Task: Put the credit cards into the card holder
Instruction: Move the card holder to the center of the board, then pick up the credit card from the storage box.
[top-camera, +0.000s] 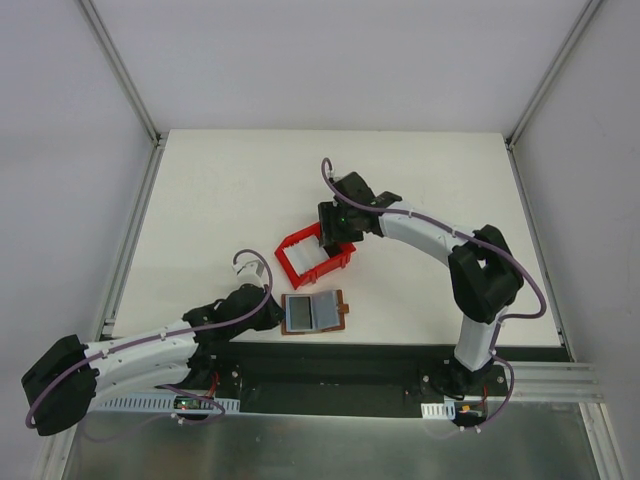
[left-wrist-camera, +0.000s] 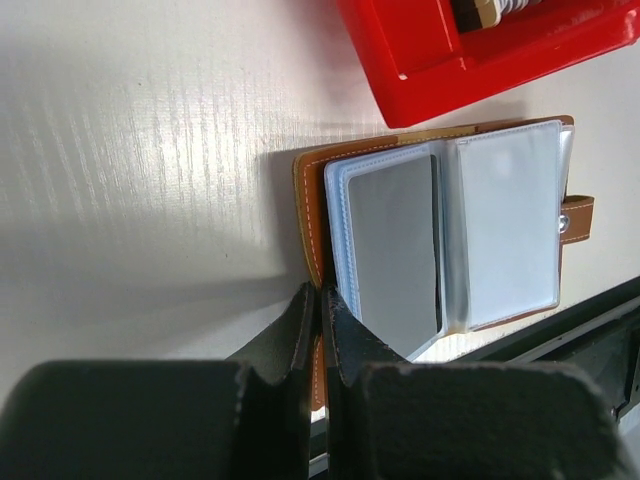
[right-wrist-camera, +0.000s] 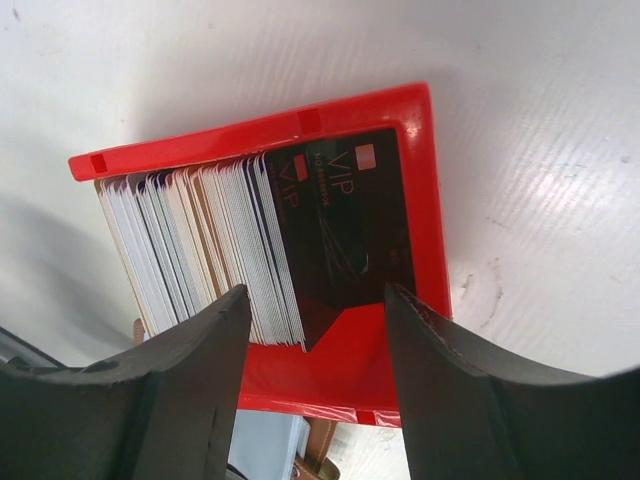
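Presently we are working at the pick-up step. Our right tool (right-wrist-camera: 315, 330), jaws released and standing apart, is straddling the upright stack of thin, pale credit cards (right-wrist-camera: 200, 250) in the red open-topped plastic tray (right-wrist-camera: 432, 200). A black card marked VIP (right-wrist-camera: 345, 230) is fronting the stack, and nothing is gripped.

Our left tool (left-wrist-camera: 322, 300), clenched, is pinching the cover edge of the small brown leather-like folding card holder (left-wrist-camera: 310, 200). It is lying open on the white desk (left-wrist-camera: 150, 150) just beside the tray, with a grey card (left-wrist-camera: 390, 245) in one clear sleeve.

We are judging that the next move calls for closing on a single card, lifting it clear, and carrying it to the facing sleeve (left-wrist-camera: 505, 225), which looks unfilled. The tight packing of the stack and the tray wall may be standing in the way of a clean single pick.
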